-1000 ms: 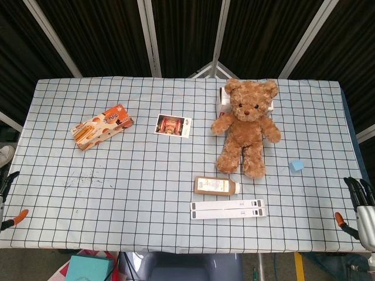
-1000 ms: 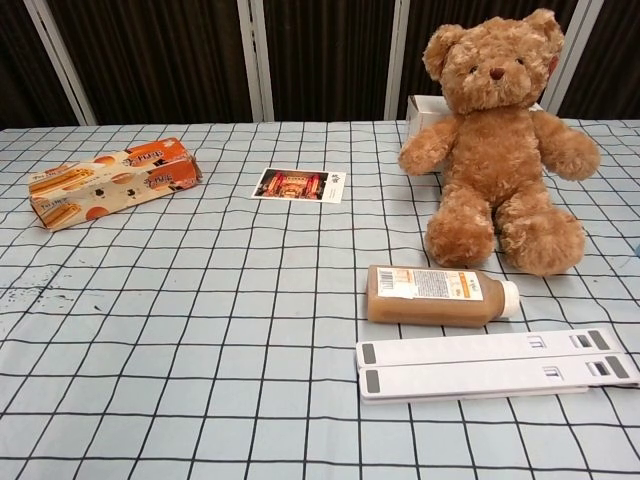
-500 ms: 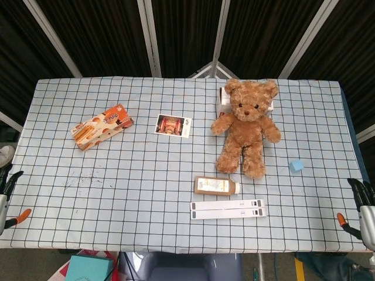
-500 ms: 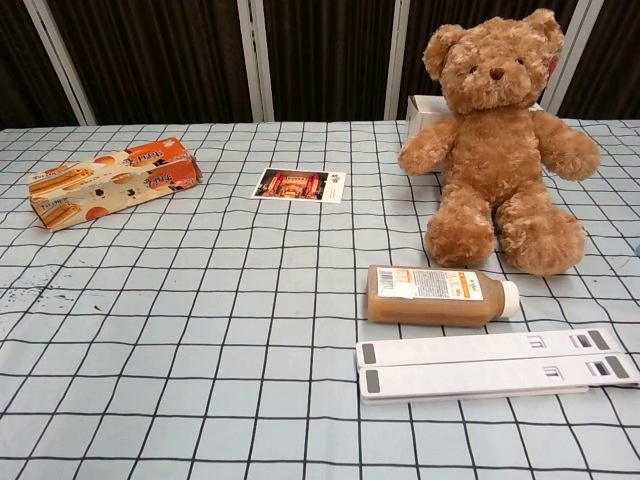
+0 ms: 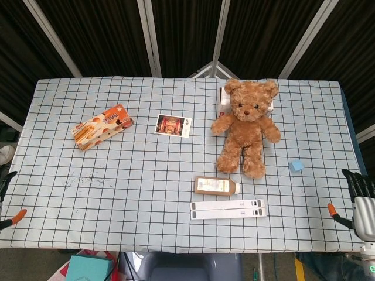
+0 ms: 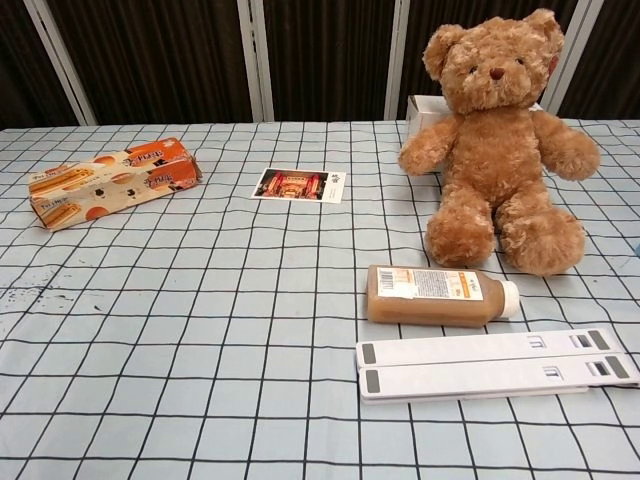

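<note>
My right hand (image 5: pixel 356 202) hovers off the table's right front corner, fingers spread, holding nothing; the blue cube (image 5: pixel 296 165) is the nearest thing to it. Only the dark fingertips and orange thumb tip of my left hand (image 5: pixel 6 199) show at the left edge, spread apart and empty. A brown teddy bear (image 5: pixel 246 126) (image 6: pixel 495 140) sits at the right of centre. In front of it a bottle of brown drink (image 5: pixel 217 186) (image 6: pixel 435 296) lies on its side. Neither hand shows in the chest view.
Two long white strips (image 5: pixel 228 209) (image 6: pixel 495 362) lie before the bottle. A white box (image 5: pixel 224 99) (image 6: pixel 425 108) stands behind the bear. A postcard (image 5: pixel 173 125) (image 6: pixel 300 184) and an orange snack box (image 5: pixel 102 126) (image 6: pixel 112 182) lie on the checked tablecloth (image 5: pixel 146 175).
My right hand has shifted a little inward toward the table. My left hand has drawn slightly further out past the left edge. The objects have not moved.
</note>
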Available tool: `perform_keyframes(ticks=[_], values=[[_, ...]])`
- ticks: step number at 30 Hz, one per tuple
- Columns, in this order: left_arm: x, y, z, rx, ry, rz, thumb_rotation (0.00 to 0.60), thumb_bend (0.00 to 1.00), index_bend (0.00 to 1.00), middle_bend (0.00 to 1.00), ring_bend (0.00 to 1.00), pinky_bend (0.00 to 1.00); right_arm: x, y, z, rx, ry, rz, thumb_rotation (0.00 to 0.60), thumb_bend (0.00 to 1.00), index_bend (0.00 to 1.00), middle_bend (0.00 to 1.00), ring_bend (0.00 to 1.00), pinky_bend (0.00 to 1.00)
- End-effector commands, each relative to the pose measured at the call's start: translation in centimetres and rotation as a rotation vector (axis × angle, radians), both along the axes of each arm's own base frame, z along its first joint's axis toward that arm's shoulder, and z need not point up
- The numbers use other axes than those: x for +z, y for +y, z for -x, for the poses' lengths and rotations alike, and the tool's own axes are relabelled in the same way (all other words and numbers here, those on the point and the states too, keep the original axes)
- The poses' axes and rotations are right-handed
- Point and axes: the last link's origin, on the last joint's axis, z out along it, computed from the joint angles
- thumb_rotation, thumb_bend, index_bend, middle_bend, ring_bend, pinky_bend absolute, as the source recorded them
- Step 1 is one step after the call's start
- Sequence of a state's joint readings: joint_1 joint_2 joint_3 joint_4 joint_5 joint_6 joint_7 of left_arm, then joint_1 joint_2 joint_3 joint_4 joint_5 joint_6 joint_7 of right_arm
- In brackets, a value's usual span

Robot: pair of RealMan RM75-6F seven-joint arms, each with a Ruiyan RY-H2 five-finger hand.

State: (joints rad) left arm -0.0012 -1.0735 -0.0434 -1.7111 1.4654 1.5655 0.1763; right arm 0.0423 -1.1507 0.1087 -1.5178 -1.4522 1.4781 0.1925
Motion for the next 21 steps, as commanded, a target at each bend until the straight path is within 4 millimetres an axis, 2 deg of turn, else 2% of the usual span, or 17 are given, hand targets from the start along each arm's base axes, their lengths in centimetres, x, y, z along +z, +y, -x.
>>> perform_keyframes(ticks=[1,6,12,21], values=[[0.1,0.0,0.0,0.000,-0.001,-0.006,0.600,0.24,0.13,0.00,0.00,0.03,-0.7,-4.5,-1.4,0.013,-0.173,-0.014,0.600,0.32,0.01,0.12,0.08,0.00],[0.1,0.4,0.2,0.013,0.005,-0.008,0.600,0.24,0.13,0.00,0.00,0.03,-1.2,-9.3,-3.0,-0.028,-0.293,-0.067,0.600,0.32,0.01,0.12,0.08,0.00],[0.1,0.4,0.3,0.022,0.012,-0.012,0.600,0.24,0.13,0.00,0.00,0.03,-2.7,-13.8,-4.8,-0.125,-0.530,-0.187,0.600,0.32,0.02,0.12,0.11,0.00],[0.3,0.8,0.7,0.049,0.021,-0.027,0.600,0.24,0.13,0.00,0.00,0.03,-4.7,-19.0,-5.1,-0.178,-0.499,-0.241,0.600,0.32,0.03,0.13,0.12,0.00]])
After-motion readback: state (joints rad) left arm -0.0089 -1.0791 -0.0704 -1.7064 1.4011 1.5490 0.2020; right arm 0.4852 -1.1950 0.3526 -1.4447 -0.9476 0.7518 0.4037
